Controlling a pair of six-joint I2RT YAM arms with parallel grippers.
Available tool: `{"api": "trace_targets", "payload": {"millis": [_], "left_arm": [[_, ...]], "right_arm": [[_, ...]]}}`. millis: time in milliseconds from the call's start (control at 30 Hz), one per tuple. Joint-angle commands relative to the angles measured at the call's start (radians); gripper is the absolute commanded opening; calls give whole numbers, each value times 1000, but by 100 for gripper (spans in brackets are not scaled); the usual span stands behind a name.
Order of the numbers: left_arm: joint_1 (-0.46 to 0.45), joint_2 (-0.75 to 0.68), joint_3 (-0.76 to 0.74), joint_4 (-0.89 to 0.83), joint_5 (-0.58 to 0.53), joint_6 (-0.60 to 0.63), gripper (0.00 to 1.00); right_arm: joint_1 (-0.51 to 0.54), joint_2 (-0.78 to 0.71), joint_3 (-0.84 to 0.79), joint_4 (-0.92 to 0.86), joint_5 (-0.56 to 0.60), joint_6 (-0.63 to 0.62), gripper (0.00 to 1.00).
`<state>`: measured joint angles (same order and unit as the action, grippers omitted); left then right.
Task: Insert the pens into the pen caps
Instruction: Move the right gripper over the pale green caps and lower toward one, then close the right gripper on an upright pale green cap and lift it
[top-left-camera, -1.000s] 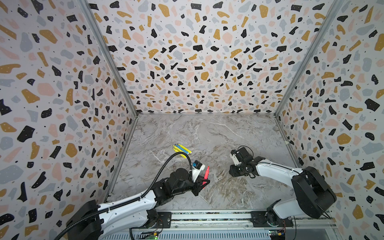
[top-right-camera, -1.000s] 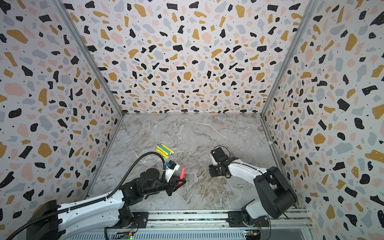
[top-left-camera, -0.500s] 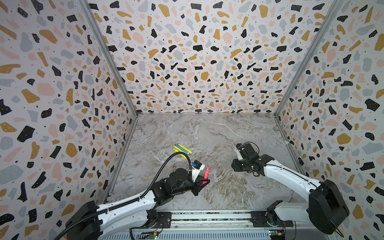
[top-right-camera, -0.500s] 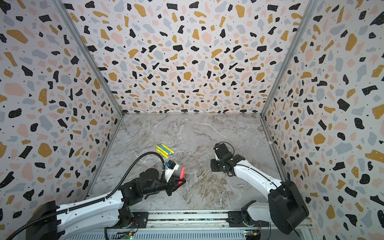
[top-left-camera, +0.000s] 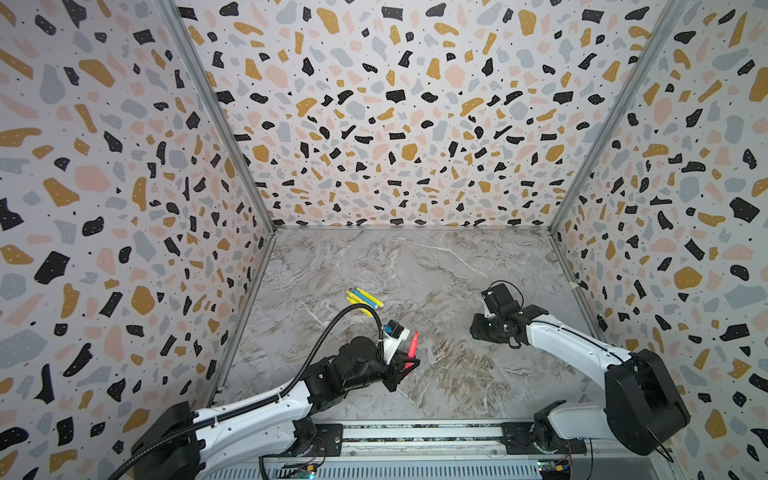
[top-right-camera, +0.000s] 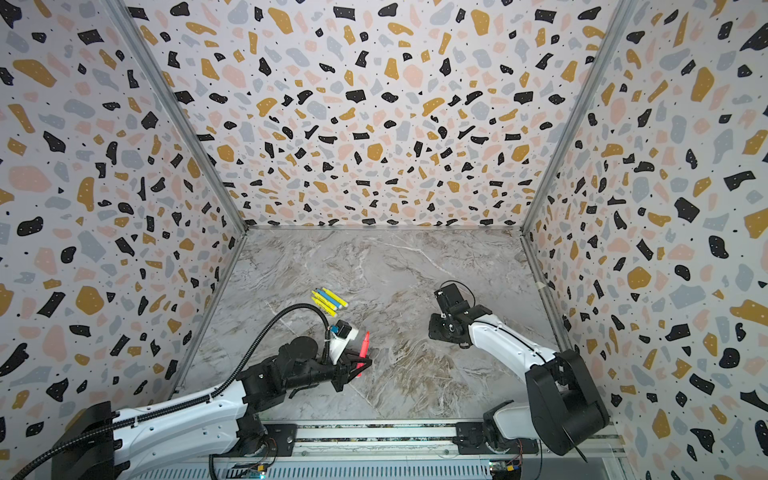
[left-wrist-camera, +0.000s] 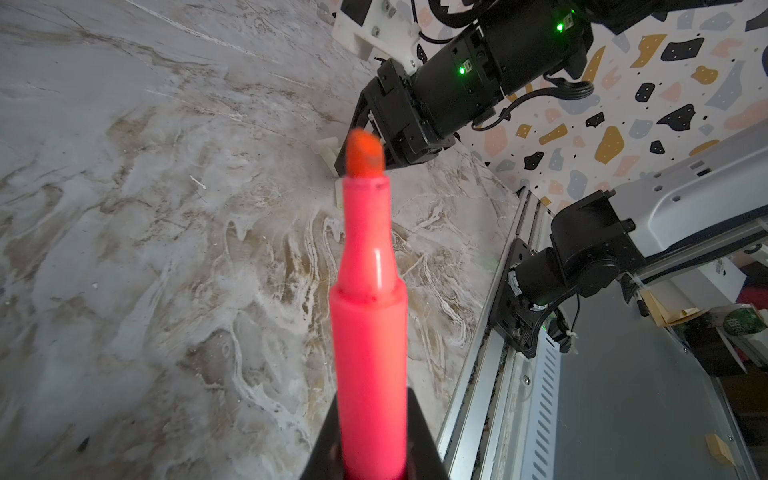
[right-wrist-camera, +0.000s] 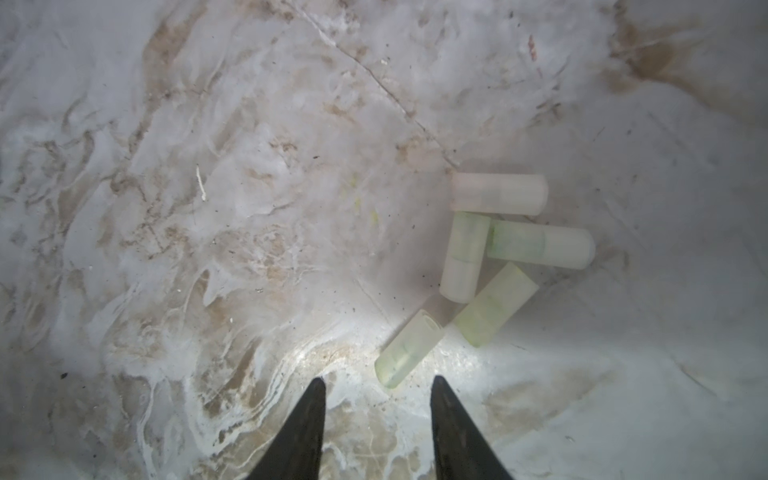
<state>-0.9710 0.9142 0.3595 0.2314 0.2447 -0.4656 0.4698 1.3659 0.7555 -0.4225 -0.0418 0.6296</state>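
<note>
My left gripper (top-left-camera: 405, 368) (top-right-camera: 358, 365) (left-wrist-camera: 372, 432) is shut on a pink-red pen (top-left-camera: 412, 351) (top-right-camera: 364, 347) (left-wrist-camera: 370, 311), which stands up from the jaws with its bare tip free. Three yellow pens and a blue one (top-left-camera: 362, 300) (top-right-camera: 328, 301) lie together on the table behind it. Several translucent pen caps (right-wrist-camera: 498, 194) (right-wrist-camera: 463, 257) (right-wrist-camera: 407, 349) lie in a loose cluster on the table. My right gripper (right-wrist-camera: 377, 380) (top-left-camera: 484, 328) (top-right-camera: 442, 328) hangs open just above them, the nearest cap's end between its fingertips. In both top views the caps are hidden under that gripper.
The marble table (top-left-camera: 415, 266) is boxed in by terrazzo-patterned walls (top-left-camera: 395, 124) on three sides. A metal rail (top-left-camera: 415, 434) carrying both arm bases runs along the front edge. A black cable (top-left-camera: 332, 328) loops above my left arm.
My right arm has swung its base and elbow out to the right, with the gripper staying over the caps and its jaws parting wider. The left arm and its pen have not moved.
</note>
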Motion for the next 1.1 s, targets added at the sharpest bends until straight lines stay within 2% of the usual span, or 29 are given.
{"api": "trace_targets", "payload": {"millis": [0, 400, 833, 1067], "left_arm": [[-3, -1, 20, 42, -10, -1, 0], [-3, -1, 2, 56, -13, -6, 0], [-3, 2, 5, 52, -20, -3, 0], [-4, 9, 11, 52, -21, -1, 0]], "right_arm": [[-7, 24, -3, -3, -10, 35, 43], [-11, 99, -39, 89, -13, 67, 46], [-13, 162, -16, 95, 8, 52, 41], [32, 169, 5, 7, 119, 15, 37]]}}
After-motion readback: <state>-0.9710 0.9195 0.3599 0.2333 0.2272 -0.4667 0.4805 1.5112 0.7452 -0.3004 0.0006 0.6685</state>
